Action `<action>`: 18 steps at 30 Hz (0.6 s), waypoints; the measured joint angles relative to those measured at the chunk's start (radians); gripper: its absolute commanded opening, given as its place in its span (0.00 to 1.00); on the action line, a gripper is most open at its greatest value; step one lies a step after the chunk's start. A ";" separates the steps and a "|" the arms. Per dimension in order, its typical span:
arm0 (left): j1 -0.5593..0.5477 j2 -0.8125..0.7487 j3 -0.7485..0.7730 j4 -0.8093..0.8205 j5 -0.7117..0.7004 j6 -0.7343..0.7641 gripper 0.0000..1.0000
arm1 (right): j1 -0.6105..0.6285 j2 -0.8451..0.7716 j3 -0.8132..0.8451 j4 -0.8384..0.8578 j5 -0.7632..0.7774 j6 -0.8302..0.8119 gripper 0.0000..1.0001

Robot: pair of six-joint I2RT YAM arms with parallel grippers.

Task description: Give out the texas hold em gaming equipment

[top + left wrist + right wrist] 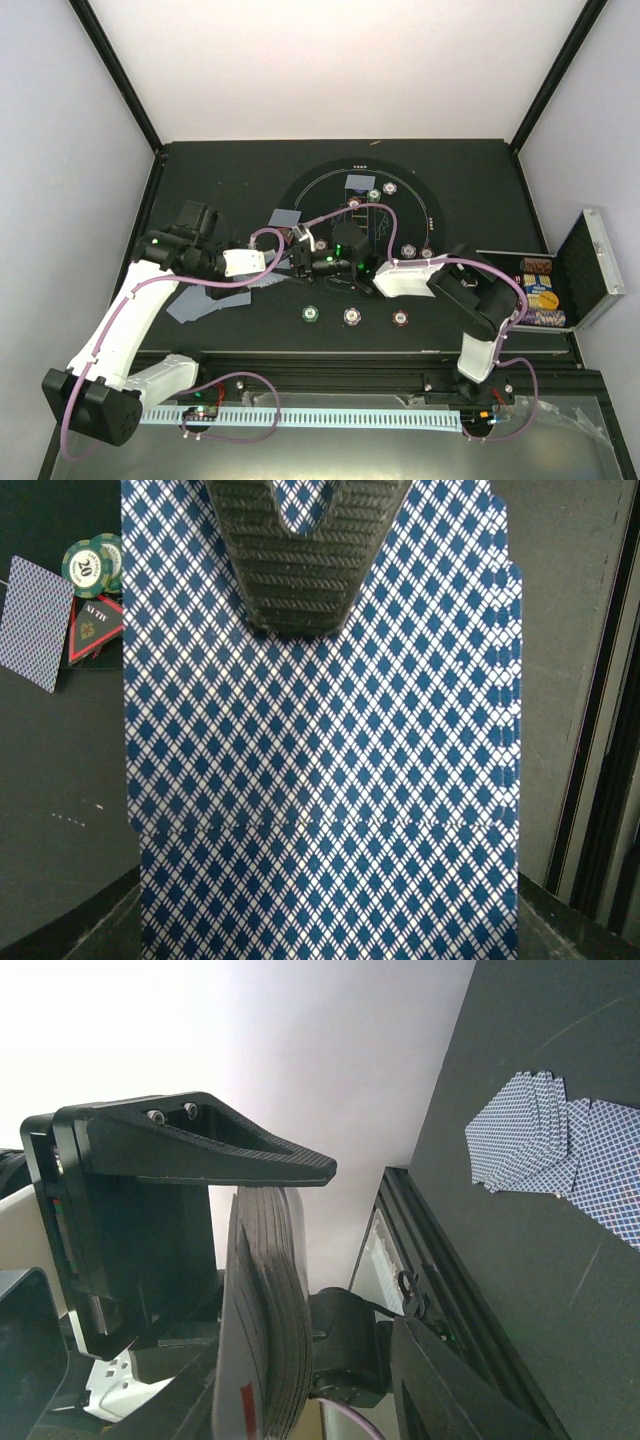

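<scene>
- Blue-backed deck [320, 780] sits pinched in your left gripper [300, 600], above the table's [230, 180] middle.
- Your right gripper [318, 262] straddles the deck's end, jaws apart, not clamped on it.
- Green chip [311, 314], purple-white chip [352, 316] and red-brown chip [401, 319] sit 3 in a row toward the near edge.
- Loose cards [200, 305] lie spread toward the near-left corner.
</scene>
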 measured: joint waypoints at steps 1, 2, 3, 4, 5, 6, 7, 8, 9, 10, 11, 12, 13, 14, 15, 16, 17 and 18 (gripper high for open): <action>0.000 0.000 0.000 0.000 0.000 0.000 0.02 | -0.001 -0.005 0.000 -0.006 0.000 -0.002 0.35; 0.000 0.000 0.000 0.000 0.000 0.000 0.01 | -0.002 -0.011 -0.001 -0.013 0.001 -0.003 0.33; 0.000 0.000 0.000 0.000 0.001 0.000 0.02 | -0.003 -0.016 -0.002 -0.021 0.003 -0.004 0.31; 0.000 0.000 0.000 0.000 0.000 0.000 0.02 | -0.004 -0.023 -0.002 -0.030 0.005 -0.006 0.29; 0.000 0.000 0.000 0.001 0.001 0.000 0.01 | -0.006 -0.032 -0.006 -0.035 0.008 -0.006 0.25; 0.000 0.000 0.000 0.001 0.001 0.000 0.02 | -0.009 -0.040 -0.011 -0.038 0.009 -0.007 0.23; 0.000 0.000 0.000 0.001 0.001 0.000 0.02 | -0.013 -0.050 -0.019 -0.036 0.012 -0.005 0.21; 0.000 0.000 0.000 0.001 0.001 0.000 0.02 | -0.020 -0.063 -0.035 -0.029 0.015 0.002 0.18; 0.000 0.000 0.000 0.001 0.001 0.000 0.02 | -0.025 -0.072 -0.046 -0.027 0.016 0.003 0.16; 0.000 0.000 0.000 0.000 0.000 0.001 0.01 | -0.032 -0.082 -0.057 -0.026 0.016 0.006 0.14; 0.000 0.000 0.000 0.000 0.000 0.001 0.02 | -0.036 -0.088 -0.062 -0.026 0.016 0.003 0.12; 0.000 0.000 0.000 0.000 0.000 0.001 0.02 | -0.042 -0.095 -0.068 -0.027 0.016 0.003 0.09; 0.000 0.000 0.000 0.000 0.000 0.001 0.01 | -0.047 -0.104 -0.076 -0.030 0.018 0.004 0.07; 0.000 0.000 0.000 0.000 0.000 0.001 0.01 | -0.052 -0.113 -0.082 -0.033 0.019 0.001 0.05; 0.000 0.000 0.000 0.000 0.000 0.001 0.02 | -0.056 -0.122 -0.088 -0.038 0.020 -0.002 0.03; 0.000 0.000 0.000 0.000 0.000 0.001 0.02 | -0.059 -0.129 -0.093 -0.042 0.020 -0.008 0.02; 0.000 0.000 0.000 0.000 0.000 0.002 0.02 | -0.065 -0.139 -0.101 -0.050 0.021 -0.008 0.01; 0.000 0.000 0.000 0.001 0.000 0.002 0.02 | -0.071 -0.145 -0.107 -0.055 0.021 -0.012 0.01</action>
